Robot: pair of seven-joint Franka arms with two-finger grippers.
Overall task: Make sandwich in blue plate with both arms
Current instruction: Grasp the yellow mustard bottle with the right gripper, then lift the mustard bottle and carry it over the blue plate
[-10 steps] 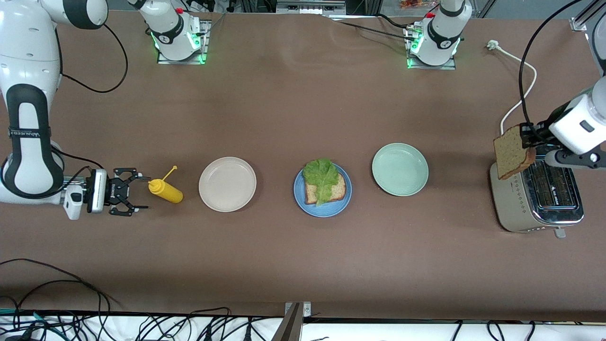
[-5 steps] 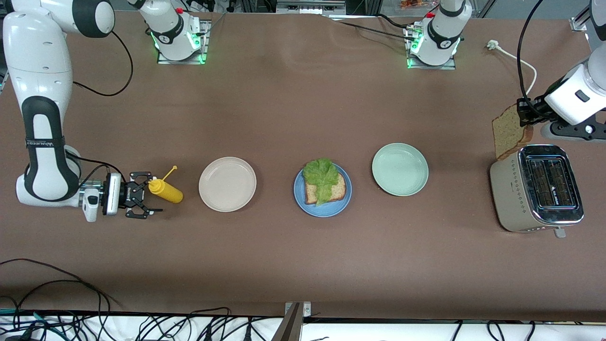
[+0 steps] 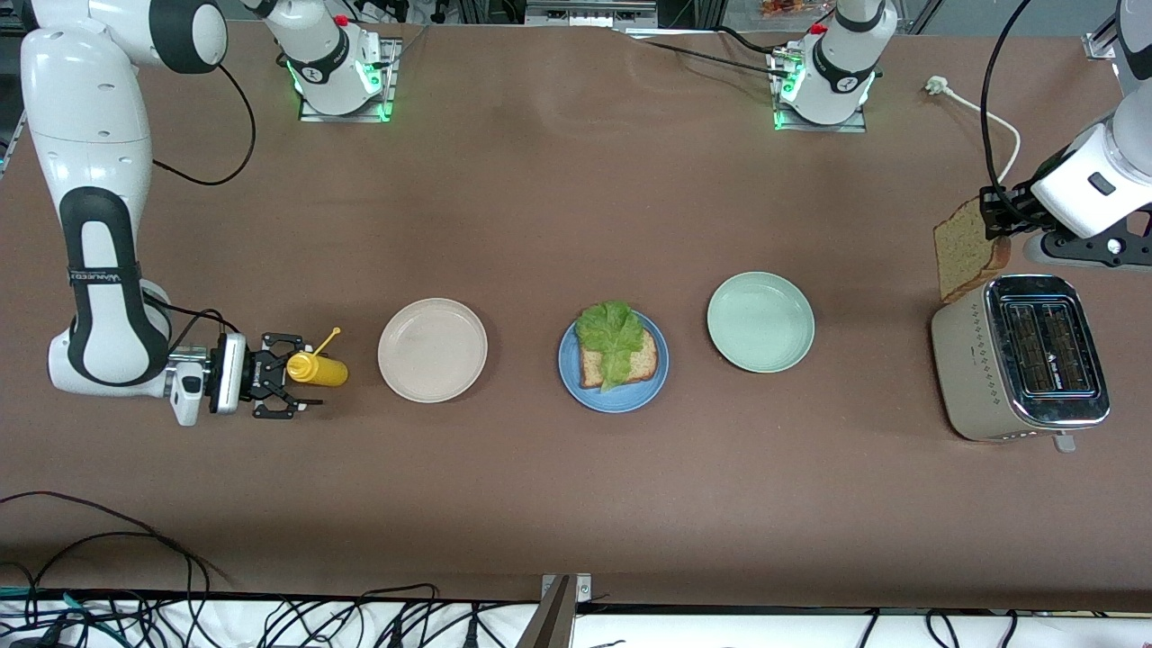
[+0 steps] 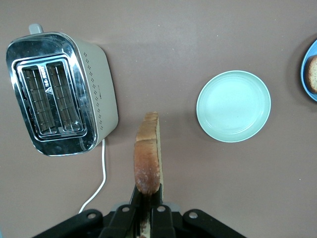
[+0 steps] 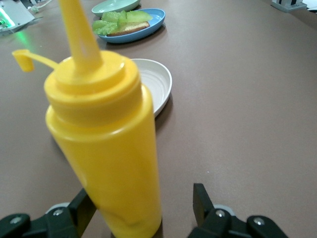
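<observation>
The blue plate [image 3: 576, 385] sits mid-table with one brown bread slice [image 3: 641, 364] and a green lettuce leaf [image 3: 612, 337] on it. My left gripper [image 3: 997, 221] is shut on a second bread slice [image 3: 963, 256], which hangs on edge in the air over the table beside the toaster. In the left wrist view the slice [image 4: 147, 153] sticks out from the shut gripper [image 4: 147, 210]. My right gripper [image 3: 297, 375] is open at table level around a yellow squeeze bottle [image 3: 317, 368]. In the right wrist view the bottle [image 5: 106, 148] touches one of the fingers [image 5: 83, 203]; the other stands apart.
A silver toaster [image 3: 1021, 360] stands at the left arm's end, its white cable [image 3: 985, 135] running toward the bases. A pale green plate [image 3: 760, 321] and a beige plate [image 3: 432, 349] lie on either side of the blue plate.
My left gripper has carried the bread slice level away from the toaster, toward the bases. My right gripper has slid along the table until its open fingers are around the yellow bottle.
</observation>
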